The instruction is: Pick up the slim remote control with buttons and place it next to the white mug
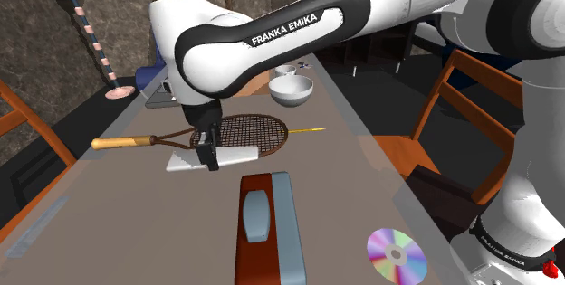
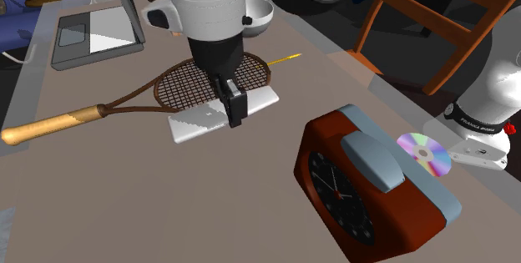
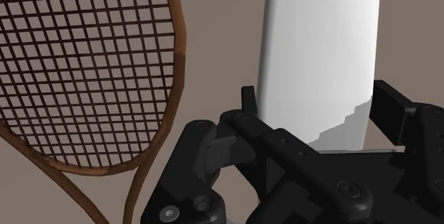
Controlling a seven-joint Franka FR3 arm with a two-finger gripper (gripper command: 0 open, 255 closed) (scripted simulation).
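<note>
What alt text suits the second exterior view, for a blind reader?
A black gripper clasps a flat white remote lying on a table, beside a racket. A red clock and a shiny disc sit toward the view's right.

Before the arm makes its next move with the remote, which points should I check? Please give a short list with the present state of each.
1. Gripper over the remote's middle: ok, it straddles the remote about halfway along.
2. Grip closed: ok, in the wrist view both fingers look pressed to the long sides.
3. Remote free of the racket: ok, bare table shows between them.
4. Low path toward the bowl: not ok, the racket head lies across it, so lift first.
5. Mug found: cannot tell. A small white cup stands behind the bowl, half hidden.
</note>
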